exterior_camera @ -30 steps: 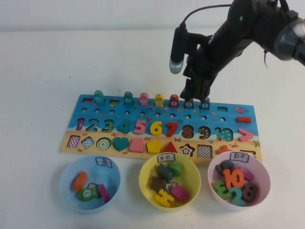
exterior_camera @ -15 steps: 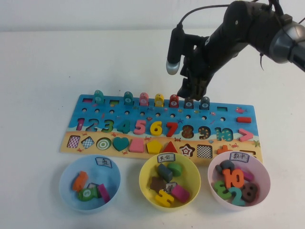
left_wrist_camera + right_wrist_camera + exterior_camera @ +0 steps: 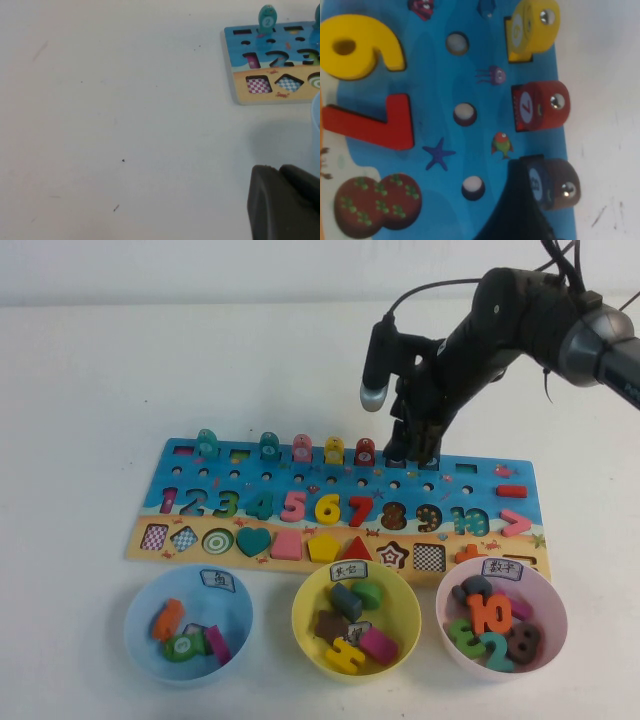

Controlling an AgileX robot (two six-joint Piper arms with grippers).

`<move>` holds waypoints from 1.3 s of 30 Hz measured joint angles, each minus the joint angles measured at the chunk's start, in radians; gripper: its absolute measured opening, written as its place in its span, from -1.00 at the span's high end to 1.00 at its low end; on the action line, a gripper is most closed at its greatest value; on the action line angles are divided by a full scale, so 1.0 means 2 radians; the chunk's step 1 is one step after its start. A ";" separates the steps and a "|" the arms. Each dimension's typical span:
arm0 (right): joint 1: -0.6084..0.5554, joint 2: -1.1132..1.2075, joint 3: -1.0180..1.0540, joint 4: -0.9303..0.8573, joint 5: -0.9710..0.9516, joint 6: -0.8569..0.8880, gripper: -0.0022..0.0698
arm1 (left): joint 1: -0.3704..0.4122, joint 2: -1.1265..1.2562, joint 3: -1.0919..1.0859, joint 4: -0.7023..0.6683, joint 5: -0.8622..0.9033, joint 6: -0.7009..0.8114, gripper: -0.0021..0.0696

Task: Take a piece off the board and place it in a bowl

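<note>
Right end effector (image 3: 412,447) is down at the back row of the board (image 3: 340,502), over the brown fish piece (image 3: 397,454) that stands in its slot just right of the red fish piece (image 3: 365,451). In the right wrist view a dark finger (image 3: 520,210) lies against the number face of the brown piece (image 3: 555,184), covering part of it; the other finger is not visible, so whether the piece is actually gripped cannot be told. The brown piece is upright and seated on the board's blue part, beside the red fish piece (image 3: 540,106) and, past that, the yellow fish piece (image 3: 532,26). The blackish-grey fish piece (image 3: 430,455) sits just right of the end effector.

Left end effector (image 3: 285,202) shows only as a dark edge in its wrist view, low over the white counter (image 3: 110,115) near the board's left corner (image 3: 260,65); it is shut. It is outside the high view.

Three bowls stand in front of the board on the counter (image 3: 100,380): light blue bowl (image 3: 140,625) on the left with a few pieces in it, yellow bowl (image 3: 303,625) in the middle, pink bowl (image 3: 555,615) on the right, both with pieces inside. The blue bowl is well apart from the brown piece.
</note>
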 joint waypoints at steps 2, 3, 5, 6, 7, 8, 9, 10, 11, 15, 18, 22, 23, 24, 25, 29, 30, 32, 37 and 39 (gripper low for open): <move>-0.002 0.003 0.000 0.000 -0.002 0.000 -0.34 | 0.000 0.000 0.000 0.000 0.000 0.000 0.95; -0.003 0.005 -0.001 0.000 -0.004 0.000 -0.34 | 0.000 0.000 0.000 0.000 0.000 0.000 0.95; -0.004 0.008 -0.001 0.000 -0.007 0.000 -0.34 | 0.000 0.000 0.000 0.000 0.000 0.000 0.95; -0.004 0.010 -0.001 0.001 -0.008 0.000 -0.34 | 0.000 0.000 0.000 0.000 0.000 0.000 0.95; -0.004 0.013 -0.001 0.001 -0.009 0.000 -0.34 | 0.000 0.000 0.000 0.000 0.000 0.000 0.95; -0.004 0.014 -0.001 0.001 -0.011 0.000 -0.34 | 0.000 0.000 0.000 0.000 0.000 0.000 0.95; -0.004 0.016 -0.001 0.001 -0.012 0.000 -0.34 | 0.000 0.000 0.000 0.000 0.000 0.000 0.95; -0.004 0.018 -0.001 0.002 -0.013 0.000 -0.34 | 0.000 0.000 0.000 0.000 0.000 0.000 0.95; -0.004 0.021 -0.001 0.003 -0.016 0.000 -0.34 | 0.000 0.000 0.000 0.000 0.000 0.000 0.95; -0.004 0.026 -0.001 0.016 -0.026 0.000 -0.32 | 0.000 0.000 0.000 0.000 0.000 0.000 0.95; -0.004 0.027 -0.001 0.024 -0.029 0.000 -0.16 | 0.000 0.000 0.000 0.000 0.000 0.000 0.95; -0.004 0.027 -0.001 0.024 -0.030 -0.001 0.25 | 0.000 0.000 0.000 0.000 0.000 0.000 0.95; -0.004 0.027 -0.001 0.024 -0.030 -0.001 0.37 | 0.000 0.000 0.000 0.000 0.000 0.000 0.95; -0.004 0.027 -0.001 0.025 -0.029 -0.001 0.48 | 0.000 0.000 0.000 0.000 0.000 0.000 0.95; -0.004 0.027 -0.001 0.025 -0.027 -0.001 0.57 | 0.000 0.000 0.000 0.000 0.000 0.000 0.95; -0.004 0.027 -0.004 0.025 -0.027 -0.004 0.65 | 0.000 0.000 0.000 0.000 0.000 0.000 0.95; -0.004 0.027 -0.004 0.025 -0.027 -0.005 0.65 | 0.000 0.000 0.000 0.000 0.000 0.000 0.95; -0.005 0.027 -0.004 0.025 -0.027 -0.005 0.65 | 0.000 0.000 0.000 0.000 0.000 0.000 0.95; -0.007 0.027 -0.005 0.025 -0.025 -0.006 0.65 | 0.000 0.000 0.000 0.000 0.000 0.000 0.95; -0.008 0.027 -0.006 0.025 -0.020 -0.006 0.66 | 0.000 0.000 0.000 0.000 0.000 0.000 0.95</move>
